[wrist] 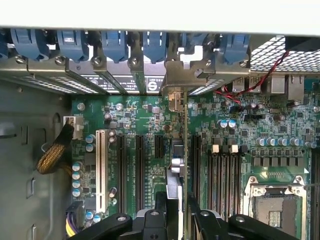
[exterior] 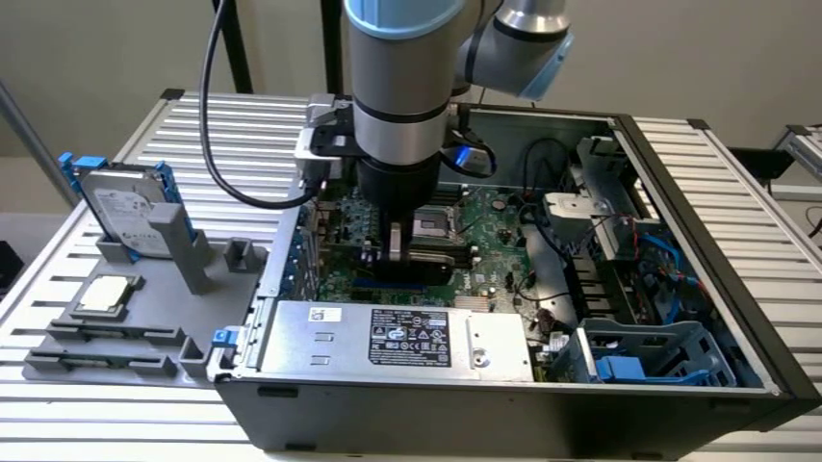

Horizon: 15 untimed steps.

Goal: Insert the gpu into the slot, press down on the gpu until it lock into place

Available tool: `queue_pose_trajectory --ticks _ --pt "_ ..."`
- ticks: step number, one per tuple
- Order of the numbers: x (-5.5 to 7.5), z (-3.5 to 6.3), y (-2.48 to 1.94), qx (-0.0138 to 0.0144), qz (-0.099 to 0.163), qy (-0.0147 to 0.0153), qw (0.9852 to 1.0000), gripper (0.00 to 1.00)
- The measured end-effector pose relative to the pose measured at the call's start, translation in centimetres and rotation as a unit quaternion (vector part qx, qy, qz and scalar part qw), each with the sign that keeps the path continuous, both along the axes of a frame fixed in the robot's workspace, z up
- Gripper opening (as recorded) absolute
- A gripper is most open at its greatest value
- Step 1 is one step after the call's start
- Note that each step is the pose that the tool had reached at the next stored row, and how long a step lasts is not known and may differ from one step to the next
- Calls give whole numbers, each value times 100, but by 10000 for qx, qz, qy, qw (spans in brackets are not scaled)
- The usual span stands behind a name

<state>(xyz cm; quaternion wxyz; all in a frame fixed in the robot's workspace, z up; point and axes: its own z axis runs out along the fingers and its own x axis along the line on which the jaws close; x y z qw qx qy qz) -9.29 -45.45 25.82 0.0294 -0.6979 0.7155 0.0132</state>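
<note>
My gripper [exterior: 396, 252] reaches down into the open computer case [exterior: 719, 289] over the green motherboard [exterior: 495, 245]. It is shut on the gpu [exterior: 430, 262], a dark card held upright on its long edge. In the wrist view the gpu [wrist: 176, 165] appears edge-on, running from my gripper [wrist: 177, 216] to its silver bracket [wrist: 175, 82] at the case's rear wall. A short stretch of the blue slot [exterior: 385, 286] shows just under the card's lower edge. From the wrist camera the card hides the slot. I cannot tell whether the card's edge is in the slot.
A silver hard drive with blue rails [exterior: 126, 207] and a CPU chip [exterior: 106, 294] rest on the grey fixture at the exterior view's left. The power supply [exterior: 398, 337] fills the case's near side. Black memory slots [wrist: 225, 170], a CPU socket [wrist: 275, 205] and a white slot [wrist: 101, 170] flank the card.
</note>
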Motion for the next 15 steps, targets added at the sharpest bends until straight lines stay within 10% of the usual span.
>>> queue_pose_trajectory --ticks 15 --pt "-21 -67 1 0 24 2 10000 26"
